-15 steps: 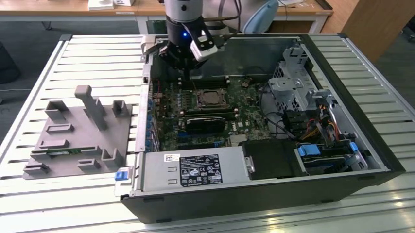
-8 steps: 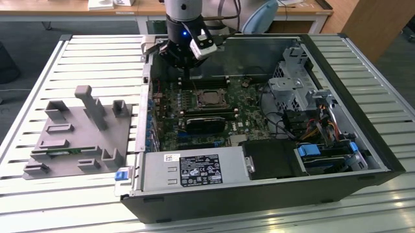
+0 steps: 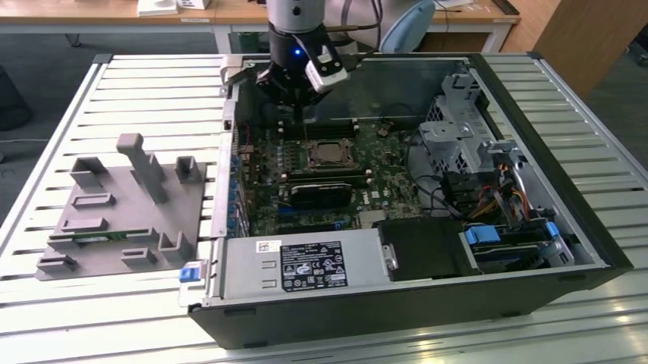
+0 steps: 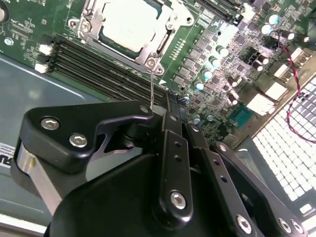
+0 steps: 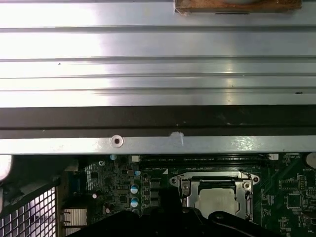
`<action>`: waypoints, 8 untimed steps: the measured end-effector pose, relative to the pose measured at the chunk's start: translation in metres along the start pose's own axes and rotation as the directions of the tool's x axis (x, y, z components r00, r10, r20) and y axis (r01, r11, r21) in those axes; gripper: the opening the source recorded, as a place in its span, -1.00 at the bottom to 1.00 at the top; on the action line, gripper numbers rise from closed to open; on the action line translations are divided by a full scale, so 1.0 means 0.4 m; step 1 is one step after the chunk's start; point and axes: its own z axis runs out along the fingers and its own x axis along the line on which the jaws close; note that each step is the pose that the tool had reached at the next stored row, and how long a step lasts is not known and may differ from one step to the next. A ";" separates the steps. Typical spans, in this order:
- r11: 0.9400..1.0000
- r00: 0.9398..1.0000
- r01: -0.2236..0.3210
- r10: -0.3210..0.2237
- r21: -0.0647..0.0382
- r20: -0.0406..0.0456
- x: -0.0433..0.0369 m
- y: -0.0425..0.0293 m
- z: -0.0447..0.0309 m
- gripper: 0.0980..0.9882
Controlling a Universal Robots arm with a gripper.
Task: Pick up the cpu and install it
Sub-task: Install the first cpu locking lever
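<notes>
The gripper (image 3: 297, 97), fingers together and holding nothing, hangs inside the open case, while the cpu (image 3: 328, 154) lies seated in its motherboard socket just nearer the exterior view's camera.

Space above socket (image 3: 326, 154) open from top; gripper (image 3: 294, 95) hangs near it; black finned block (image 3: 322, 191) just beside; drive cage (image 3: 460, 133) well apart.

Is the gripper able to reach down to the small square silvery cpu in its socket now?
Probably yes. The small square silvery cpu lies uncovered in its open metal socket frame, and the black gripper hangs just beyond it inside the open case, with nothing between them.
</notes>
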 end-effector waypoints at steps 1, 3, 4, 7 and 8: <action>1.000 1.000 0.000 0.000 0.000 0.000 0.000 0.000 0.000 -0.98; 1.000 1.000 0.000 0.000 0.000 0.000 -0.002 0.000 0.000 -0.98; 1.000 1.000 0.000 0.000 0.000 0.000 -0.003 0.000 0.000 -0.98; 1.000 1.000 0.000 0.000 0.000 0.000 -0.004 0.000 0.000 -0.98; 1.000 1.000 0.000 0.000 0.000 0.000 -0.004 0.000 0.000 -0.98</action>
